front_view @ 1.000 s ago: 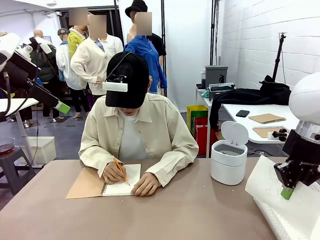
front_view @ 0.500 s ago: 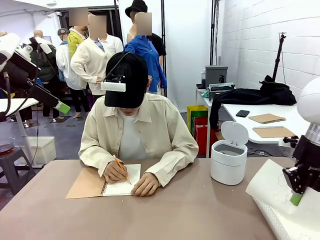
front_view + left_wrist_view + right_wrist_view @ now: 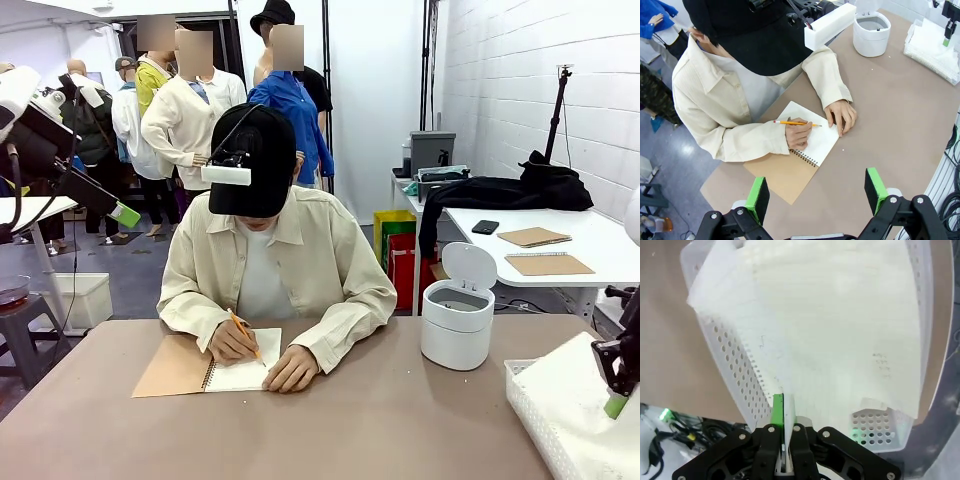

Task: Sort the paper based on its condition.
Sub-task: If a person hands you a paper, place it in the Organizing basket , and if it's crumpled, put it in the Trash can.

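A white sheet of paper (image 3: 840, 315) hangs from my right gripper (image 3: 784, 410), which is shut on its near edge. The sheet lies over a white perforated basket (image 3: 735, 370) that holds more sheets. In the front view that gripper (image 3: 617, 402) is at the far right edge, with the paper (image 3: 572, 385) resting on the basket (image 3: 540, 430). My left gripper (image 3: 816, 195) is open and empty, high above the table. Below it a person's hand (image 3: 799, 134) writes with a pencil in a spiral notebook (image 3: 812, 137).
A white lidded bin (image 3: 458, 318) stands open at the table's right, just behind the basket. The person (image 3: 270, 260) leans over the notebook (image 3: 215, 365) at the far middle. Brown tabletop (image 3: 380, 420) stretches between notebook and basket.
My right gripper has moved right and down with the sheet, bringing it onto the basket. The left arm has stayed still and the person keeps writing.
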Robot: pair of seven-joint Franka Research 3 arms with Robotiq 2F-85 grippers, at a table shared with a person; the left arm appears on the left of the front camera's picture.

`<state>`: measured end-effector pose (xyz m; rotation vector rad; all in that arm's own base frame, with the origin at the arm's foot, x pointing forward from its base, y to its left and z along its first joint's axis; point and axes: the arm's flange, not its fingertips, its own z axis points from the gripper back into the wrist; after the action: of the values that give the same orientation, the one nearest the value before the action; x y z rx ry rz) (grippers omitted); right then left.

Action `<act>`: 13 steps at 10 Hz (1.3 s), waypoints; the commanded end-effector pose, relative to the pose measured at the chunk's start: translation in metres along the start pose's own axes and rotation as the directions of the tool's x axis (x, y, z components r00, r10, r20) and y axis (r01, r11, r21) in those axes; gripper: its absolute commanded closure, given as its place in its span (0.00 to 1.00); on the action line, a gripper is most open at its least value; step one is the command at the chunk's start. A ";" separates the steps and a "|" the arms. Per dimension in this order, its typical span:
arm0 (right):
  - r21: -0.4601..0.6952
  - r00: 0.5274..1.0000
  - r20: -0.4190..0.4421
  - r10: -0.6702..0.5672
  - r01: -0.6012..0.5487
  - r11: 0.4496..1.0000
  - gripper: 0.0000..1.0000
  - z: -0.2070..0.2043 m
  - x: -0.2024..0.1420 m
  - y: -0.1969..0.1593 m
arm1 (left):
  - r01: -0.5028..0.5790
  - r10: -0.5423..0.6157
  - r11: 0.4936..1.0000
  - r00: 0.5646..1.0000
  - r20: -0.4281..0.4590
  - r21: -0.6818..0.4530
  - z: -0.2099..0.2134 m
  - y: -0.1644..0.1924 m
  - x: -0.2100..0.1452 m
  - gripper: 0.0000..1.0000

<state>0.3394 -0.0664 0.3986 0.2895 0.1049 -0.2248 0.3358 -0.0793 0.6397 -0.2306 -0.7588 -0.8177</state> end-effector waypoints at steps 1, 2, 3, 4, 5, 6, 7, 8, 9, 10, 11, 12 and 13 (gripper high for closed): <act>0.000 0.998 0.025 -0.057 0.057 0.998 1.00 -0.056 -0.051 -0.009 | -0.004 0.004 1.000 1.000 0.004 -0.004 0.000 0.000 0.000 0.00; 0.009 0.997 0.012 -0.074 0.074 0.997 1.00 -0.057 -0.052 -0.010 | -0.004 0.004 1.000 1.000 0.004 -0.004 0.000 0.000 0.000 0.00; 0.017 0.997 0.000 -0.080 0.080 0.997 1.00 -0.060 -0.052 -0.010 | -0.004 0.004 1.000 1.000 0.004 -0.004 0.000 0.000 0.000 0.00; 0.035 0.998 -0.013 -0.068 0.069 0.997 1.00 -0.065 -0.054 -0.005 | -0.004 0.004 1.000 1.000 0.004 -0.004 0.000 0.000 0.000 0.00; 0.041 0.999 -0.017 -0.048 0.049 0.998 1.00 -0.067 -0.052 0.001 | -0.004 0.004 1.000 1.000 0.004 -0.004 0.000 0.000 0.000 0.00; 0.055 1.000 -0.018 -0.025 0.026 0.998 1.00 -0.070 -0.050 0.009 | -0.004 0.004 1.000 1.000 0.004 -0.004 0.000 0.000 0.000 0.00; 0.066 1.000 -0.013 -0.009 0.010 0.998 1.00 -0.074 -0.051 0.018 | -0.004 0.004 1.000 1.000 0.004 -0.004 0.000 0.000 0.000 0.00; 0.065 1.000 0.004 -0.001 0.001 0.998 1.00 -0.074 -0.051 0.022 | -0.004 0.004 1.000 1.000 0.004 -0.004 0.000 0.000 0.000 0.00; 0.055 1.000 -0.001 0.009 -0.009 0.998 1.00 -0.075 -0.052 0.022 | -0.004 0.004 1.000 1.000 0.004 -0.004 0.000 0.000 0.000 0.00; 0.080 0.998 -0.040 0.054 -0.051 0.996 1.00 -0.075 -0.053 0.020 | -0.004 0.004 1.000 1.000 0.004 -0.004 0.000 0.000 0.000 0.00; 0.050 1.000 -0.028 -0.006 0.008 0.999 1.00 -0.023 0.008 0.032 | -0.004 0.004 1.000 1.000 0.004 -0.004 0.000 0.000 0.000 0.00; 0.050 1.000 -0.028 -0.006 0.008 0.999 1.00 -0.023 0.008 0.032 | -0.004 0.004 1.000 1.000 0.004 -0.004 0.000 0.000 0.000 0.00; 0.050 1.000 -0.028 -0.006 0.008 0.999 1.00 -0.023 0.008 0.032 | -0.004 0.004 1.000 1.000 0.004 -0.004 0.000 0.000 0.000 0.00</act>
<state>0.3532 -0.0303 0.3843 0.3448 0.1277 -0.2172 0.3358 -0.0793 0.6397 -0.2306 -0.7588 -0.8177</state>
